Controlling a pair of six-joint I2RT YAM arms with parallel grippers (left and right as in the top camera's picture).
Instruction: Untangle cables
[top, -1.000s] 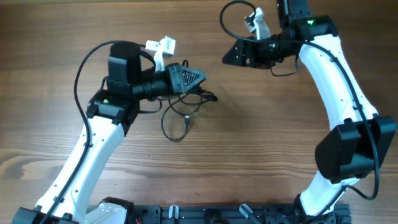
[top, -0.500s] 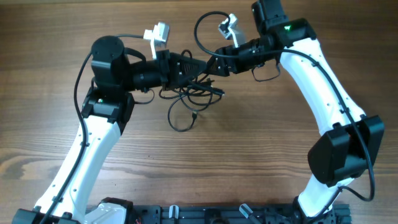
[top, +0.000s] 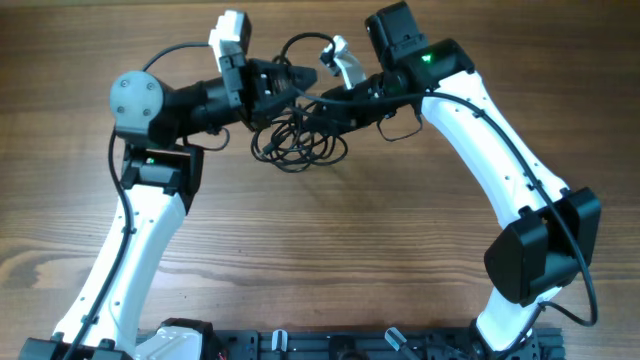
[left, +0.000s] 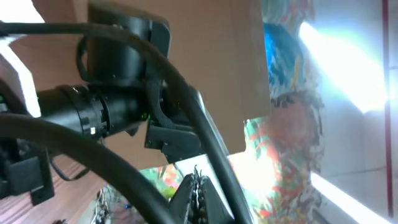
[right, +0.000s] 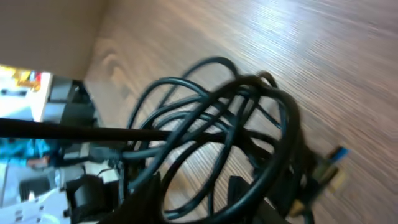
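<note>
Left arm shifted toward 12 o'clock, cables (top: 290, 150) bunched between left gripper (top: 292, 78) and right gripper (top: 318, 105). Cannot tell either's finger opening. Pulling apart could tighten knots.

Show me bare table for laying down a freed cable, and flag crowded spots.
Widest bare wood: centre of the table, bordered by the left arm, the right arm and the cables above. Also free: the corner beyond the right arm. Crowded: top centre, where the left gripper and right gripper meet at the cables.
</note>
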